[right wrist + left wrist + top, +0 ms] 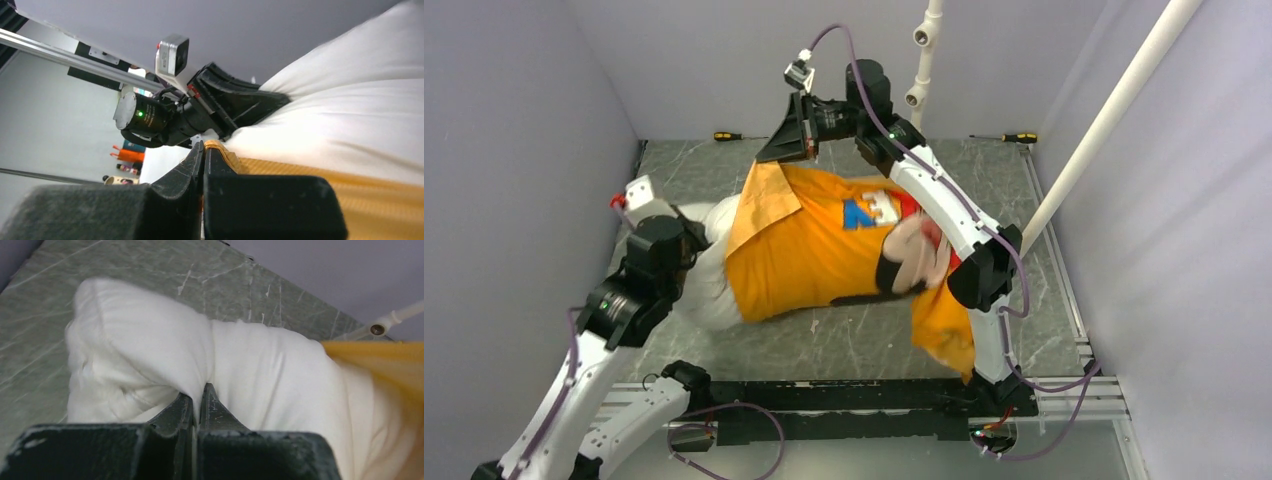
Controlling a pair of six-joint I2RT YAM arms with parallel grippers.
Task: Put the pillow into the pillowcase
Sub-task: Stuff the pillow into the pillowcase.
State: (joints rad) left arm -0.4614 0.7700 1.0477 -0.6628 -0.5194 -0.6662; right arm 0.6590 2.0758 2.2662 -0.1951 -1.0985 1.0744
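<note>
Orange pillowcase (814, 250) covers most of the white pillow (712, 295) held above the grey table (854, 340); only the pillow's left end sticks out bare. The left gripper (199, 397) is clamped on a fold of that bare end. The right gripper (204, 152) is pinched tight on the pillowcase's hem at the far side, holding that edge up beside the pillow.

**Soft cloth above a marbled top**

The pillow (150, 355) is smooth white cloth, matt and creased. The pillowcase (804, 250) is orange fabric with a fine weave. The table (864, 340) has a dull grey-green marbled surface. The left gripper (201, 397) is matt black and scuffed.
</note>
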